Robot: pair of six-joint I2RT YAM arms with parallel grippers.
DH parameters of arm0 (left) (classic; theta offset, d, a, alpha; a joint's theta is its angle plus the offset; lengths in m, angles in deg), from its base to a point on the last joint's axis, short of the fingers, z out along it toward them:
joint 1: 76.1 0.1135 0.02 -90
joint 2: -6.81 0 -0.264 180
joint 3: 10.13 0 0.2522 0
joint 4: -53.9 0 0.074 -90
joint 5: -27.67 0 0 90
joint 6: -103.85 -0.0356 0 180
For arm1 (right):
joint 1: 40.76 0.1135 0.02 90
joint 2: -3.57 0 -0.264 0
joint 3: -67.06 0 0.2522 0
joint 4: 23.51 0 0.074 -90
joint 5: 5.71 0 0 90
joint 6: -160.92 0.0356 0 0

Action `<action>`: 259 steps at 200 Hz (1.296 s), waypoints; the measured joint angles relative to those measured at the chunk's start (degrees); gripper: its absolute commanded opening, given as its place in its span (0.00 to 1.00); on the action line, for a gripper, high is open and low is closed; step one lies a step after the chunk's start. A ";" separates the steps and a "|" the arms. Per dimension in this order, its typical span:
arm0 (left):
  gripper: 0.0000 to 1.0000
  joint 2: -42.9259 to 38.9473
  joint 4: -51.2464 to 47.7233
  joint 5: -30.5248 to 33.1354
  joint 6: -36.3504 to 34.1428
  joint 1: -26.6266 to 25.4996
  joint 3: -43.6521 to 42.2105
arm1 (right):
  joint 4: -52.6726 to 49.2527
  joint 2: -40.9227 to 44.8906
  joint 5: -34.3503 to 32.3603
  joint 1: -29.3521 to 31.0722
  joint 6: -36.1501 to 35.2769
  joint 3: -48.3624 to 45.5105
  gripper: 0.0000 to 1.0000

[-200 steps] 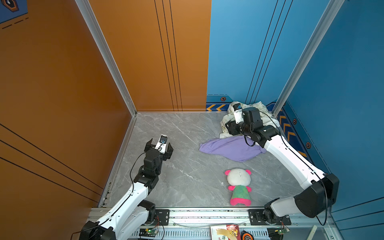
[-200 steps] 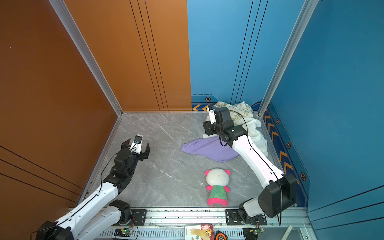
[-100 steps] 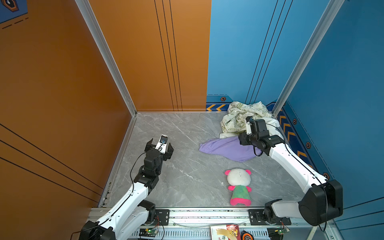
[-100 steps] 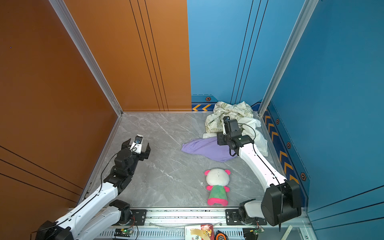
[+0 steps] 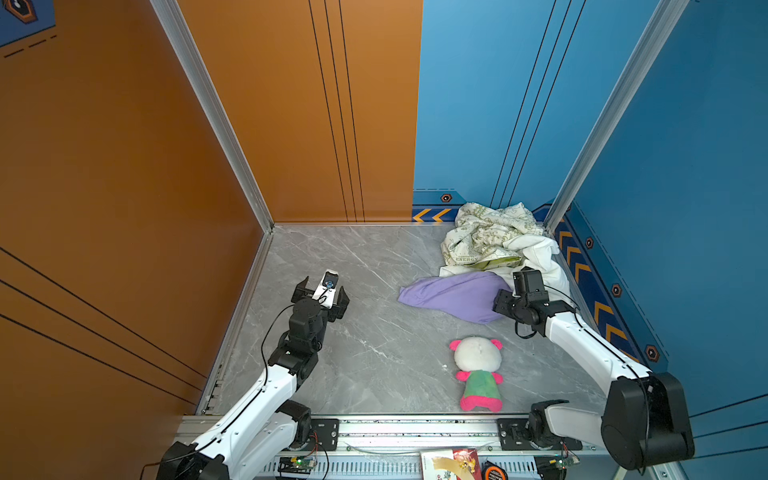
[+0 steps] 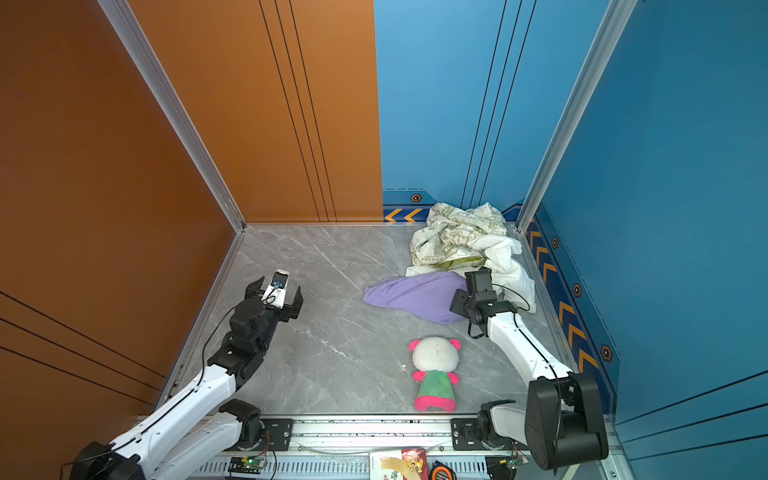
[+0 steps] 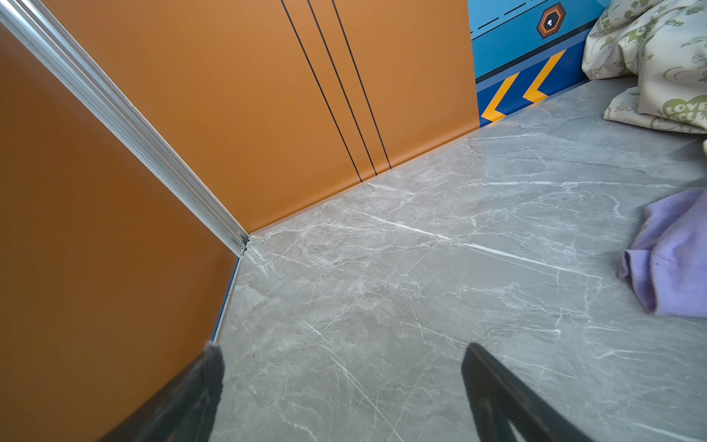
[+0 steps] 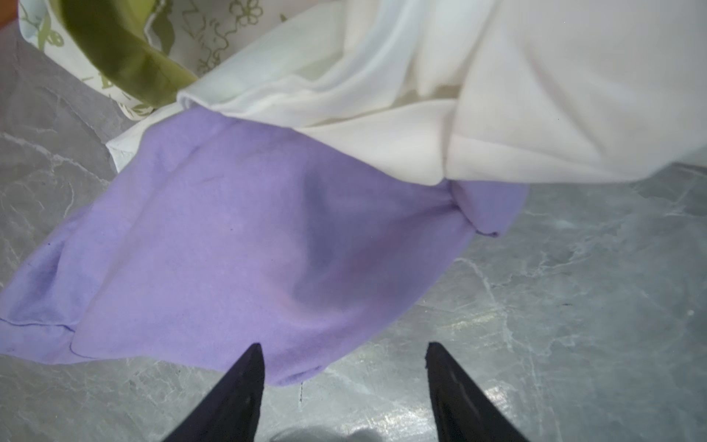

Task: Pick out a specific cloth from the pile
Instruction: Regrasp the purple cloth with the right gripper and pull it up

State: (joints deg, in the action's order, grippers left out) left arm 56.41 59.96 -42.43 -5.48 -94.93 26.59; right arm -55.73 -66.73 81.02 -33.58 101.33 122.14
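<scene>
The lavender cloth [image 5: 453, 295] [image 6: 415, 293] lies spread on the grey marble floor, its far edge tucked under the pile [image 5: 490, 241] [image 6: 457, 237] of cream green-printed and plain white fabric in the back right corner. My right gripper [image 5: 500, 302] [image 6: 457, 301] [image 8: 343, 346] hovers at the cloth's near right edge, open, with the cloth's edge and floor showing between its fingers. In the right wrist view the cloth [image 8: 267, 248] runs under the white fabric [image 8: 535, 95]. My left gripper [image 5: 322, 295] [image 6: 275, 294] [image 7: 343, 348] stands wide open over bare floor at the left. The cloth's tip [image 7: 673, 260] shows in the left wrist view.
A pink-and-green plush toy [image 5: 478, 370] [image 6: 434, 374] lies face down near the front, in front of the lavender cloth. Orange walls close the left and back, blue walls [image 5: 665, 208] the right. A metal rail [image 5: 415, 428] runs along the front edge.
My right gripper has drawn back from the pile toward the front and now sits at the lavender cloth's near right edge, its jaws a little wider. The left arm has not moved.
</scene>
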 measured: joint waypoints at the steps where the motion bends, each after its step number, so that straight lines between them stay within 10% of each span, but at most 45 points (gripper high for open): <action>1: 0.98 0.00 0.00 0.00 0.00 0.00 0.00 | 0.17 0.11 0.02 -0.07 0.17 -0.15 0.67; 150: 0.98 0.00 0.02 0.00 -0.85 -0.66 0.00 | 28.61 -4.61 13.27 -9.79 25.77 -14.45 0.46; 259: 0.98 0.00 0.00 0.02 -1.11 -0.98 0.00 | 33.27 -6.75 14.25 -9.90 30.77 -14.93 0.00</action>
State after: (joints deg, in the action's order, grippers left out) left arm 56.41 59.96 -42.40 -6.59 -95.91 26.59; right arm -22.46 -73.49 95.27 -43.48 132.10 107.21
